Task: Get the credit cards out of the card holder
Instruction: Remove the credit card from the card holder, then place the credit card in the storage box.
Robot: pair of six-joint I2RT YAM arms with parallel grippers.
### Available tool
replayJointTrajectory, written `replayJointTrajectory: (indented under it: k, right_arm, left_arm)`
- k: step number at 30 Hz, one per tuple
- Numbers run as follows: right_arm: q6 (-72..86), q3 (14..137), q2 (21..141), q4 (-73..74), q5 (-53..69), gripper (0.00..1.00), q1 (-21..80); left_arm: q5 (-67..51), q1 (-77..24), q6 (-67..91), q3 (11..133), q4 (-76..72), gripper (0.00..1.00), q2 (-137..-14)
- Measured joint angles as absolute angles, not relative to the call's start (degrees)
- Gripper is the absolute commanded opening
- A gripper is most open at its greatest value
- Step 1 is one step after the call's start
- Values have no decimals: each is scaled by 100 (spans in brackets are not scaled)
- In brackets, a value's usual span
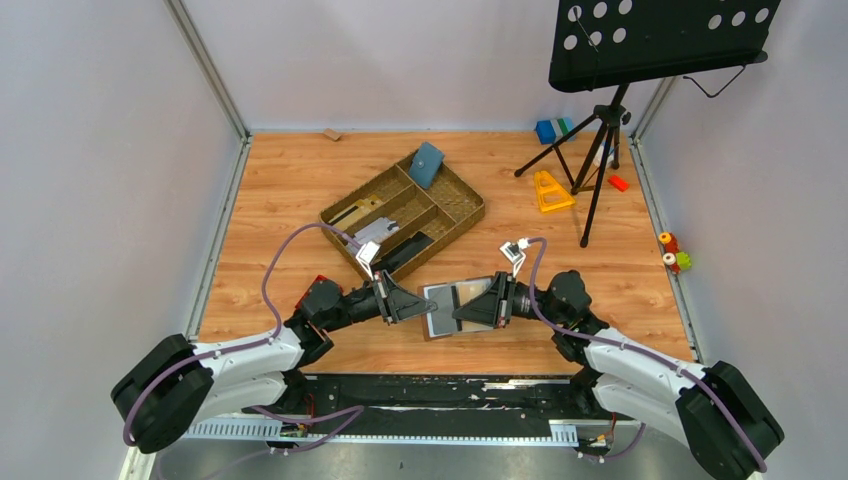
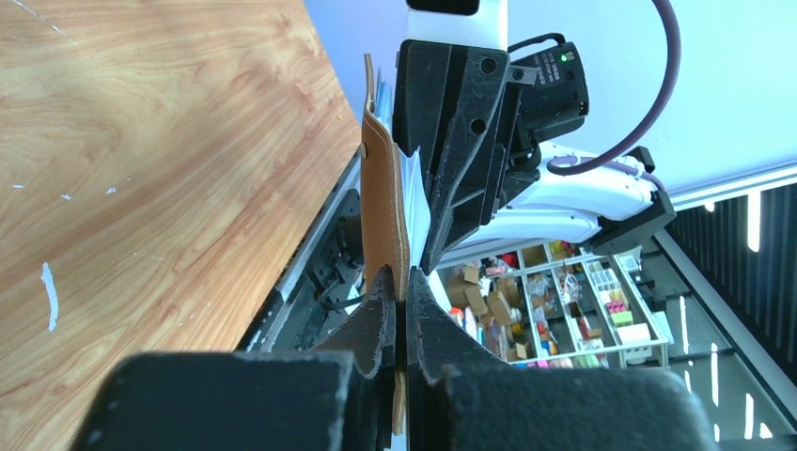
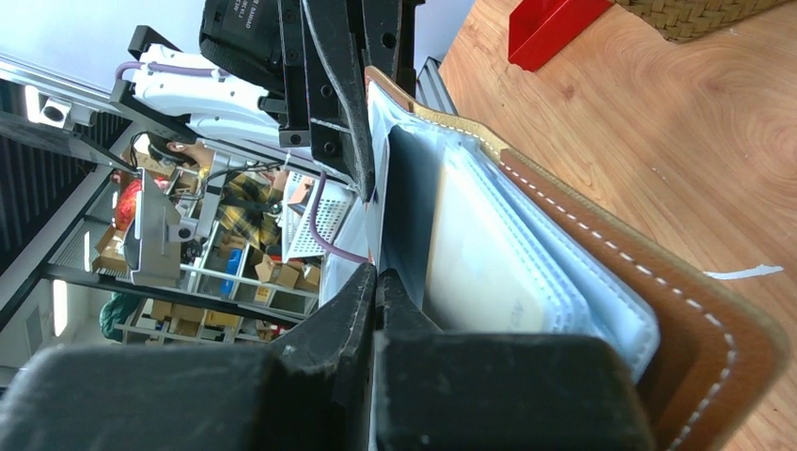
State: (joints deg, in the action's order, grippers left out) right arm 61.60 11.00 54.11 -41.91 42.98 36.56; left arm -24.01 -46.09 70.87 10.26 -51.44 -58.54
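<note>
Over near table (image 1: 300, 180) edge, pinching holder (image 2: 381, 207) with left gripper (image 2: 402, 291), right gripper (image 3: 376, 282) nipped tight on sleeves (image 3: 583, 291); cards (image 3: 475, 254) tucked inside, none out yet.

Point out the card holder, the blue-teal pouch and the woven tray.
card holder (image 2: 381, 202): left wrist view, on its brown outer cover.
blue-teal pouch (image 1: 427, 165): top view, on the middle of its face.
woven tray (image 1: 450, 205): top view, on the bare floor of its right compartment.

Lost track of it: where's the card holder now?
In the top view, the card holder is held open between left fingers and right fingers, centre front, just nearer than the woven tray.
</note>
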Motion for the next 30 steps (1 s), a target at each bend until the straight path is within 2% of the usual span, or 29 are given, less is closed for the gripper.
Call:
replayJointTrajectory:
  k: [8, 14, 18, 23, 30]
  right_arm:
    - [6128, 930, 5070, -3994, 4206, 0, 3459]
    - [5876, 897, 4628, -3297, 3997, 0, 3229]
    - [5430, 1103, 4530, -2403, 3787, 0, 3214]
    - [4569, 1966, 4486, -1090, 3186, 0, 3210]
    - [3835, 3192, 5325, -685, 2724, 0, 3205]
  left_arm:
    - [-2392, -4519, 7109, 906, -5124, 0, -5758]
    - [-2377, -4292, 7011, 799, -4523, 0, -5321]
    - [-2141, -4259, 6482, 1085, -2910, 0, -4901]
    - [-1507, -4248, 5529, 1964, -504, 0, -4696]
    - [-746, -4237, 4668, 2613, 1426, 0, -4694]
